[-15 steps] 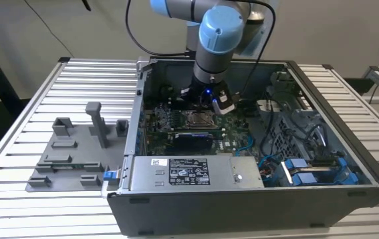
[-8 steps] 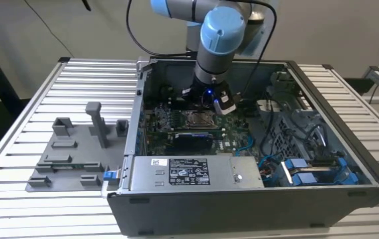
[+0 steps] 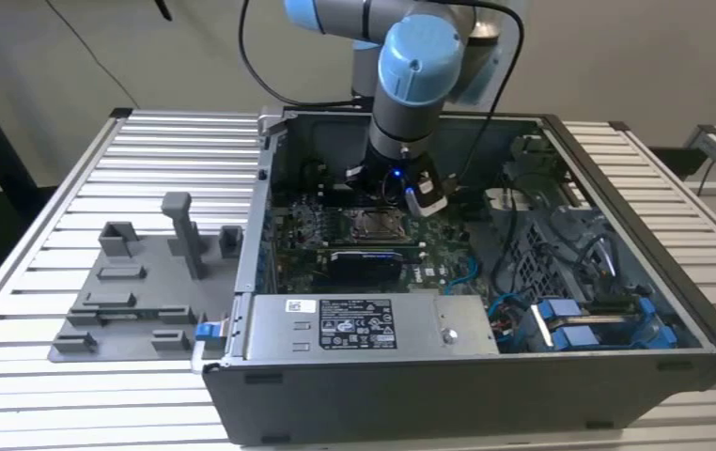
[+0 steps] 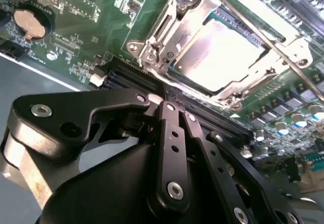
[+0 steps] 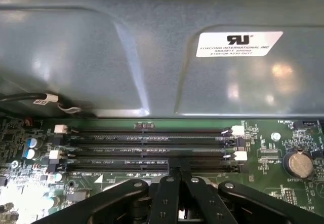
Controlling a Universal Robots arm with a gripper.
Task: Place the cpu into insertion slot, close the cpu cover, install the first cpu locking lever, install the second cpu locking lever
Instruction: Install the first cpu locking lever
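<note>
I see my hand (image 4: pixel 164 100) pressed together just beside the cpu cover (image 4: pixel 174 29), which lies shut over the cpu (image 4: pixel 223 51).

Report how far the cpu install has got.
Looks done: the cpu sits in the insertion slot, the cpu cover down over its edges. In hand: nothing; the shut tool hovers over the memory slots beside the slot. Left: a thin lever rod crosses the cover, but I cannot tell whether either locking lever is latched.
</note>
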